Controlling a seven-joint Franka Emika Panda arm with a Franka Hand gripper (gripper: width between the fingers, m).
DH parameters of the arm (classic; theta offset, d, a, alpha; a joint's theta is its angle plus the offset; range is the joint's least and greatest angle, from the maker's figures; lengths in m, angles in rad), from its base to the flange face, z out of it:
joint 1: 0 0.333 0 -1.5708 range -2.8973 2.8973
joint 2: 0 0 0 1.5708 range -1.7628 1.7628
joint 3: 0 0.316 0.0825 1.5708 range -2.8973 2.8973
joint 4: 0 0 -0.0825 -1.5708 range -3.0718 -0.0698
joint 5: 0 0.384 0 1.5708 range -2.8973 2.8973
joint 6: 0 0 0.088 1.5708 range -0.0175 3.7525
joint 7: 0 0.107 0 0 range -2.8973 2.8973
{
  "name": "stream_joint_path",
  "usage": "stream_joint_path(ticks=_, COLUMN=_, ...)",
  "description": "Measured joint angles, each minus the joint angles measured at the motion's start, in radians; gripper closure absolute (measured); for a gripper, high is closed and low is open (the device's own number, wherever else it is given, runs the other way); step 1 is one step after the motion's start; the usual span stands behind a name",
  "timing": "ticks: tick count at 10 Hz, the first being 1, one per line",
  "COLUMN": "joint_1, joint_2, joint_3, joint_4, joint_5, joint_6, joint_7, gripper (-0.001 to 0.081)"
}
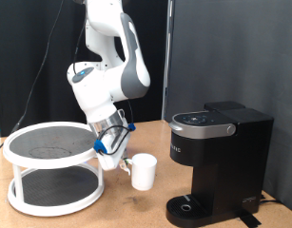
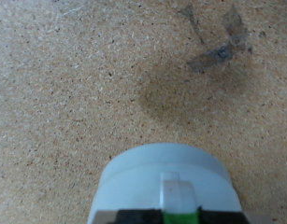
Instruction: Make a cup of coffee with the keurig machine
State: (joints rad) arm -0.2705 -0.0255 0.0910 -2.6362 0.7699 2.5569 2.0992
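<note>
A white two-tier round rack [image 1: 55, 169] stands at the exterior view's left on the table [image 1: 136, 204], and the black keurig [image 1: 217, 161] stands at the right with its lid down. Between them hangs the small white cup [image 1: 143, 171], upright above the table. The tool [image 1: 115, 158] is down at the cup's left side, just off the rack's rim, with the white arm [image 1: 107, 66] rising behind it. The gap between rack and machine is narrow and the cup and tool fill most of it; open table lies in front, toward the exterior view's bottom. In the wrist view the cup [image 2: 166, 182] fills the lower part, cut off by the edge, over speckled table [image 2: 68, 84] with a shadow. The fingers are hard to make out, but the tool is clenched on the cup
</note>
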Motion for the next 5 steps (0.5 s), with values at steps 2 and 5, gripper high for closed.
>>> stream_joint_path(ticks=2, joint_1=0.001, joint_2=0.036, joint_3=0.019, joint_4=0.0, joint_5=0.062, joint_6=0.051, joint_7=-0.047, gripper=0.0799)
stream_joint_path(ticks=5, joint_1=0.009, joint_2=0.071, joint_3=0.066, joint_4=0.019, joint_5=0.223, joint_6=0.083, joint_7=-0.157, gripper=0.0799)
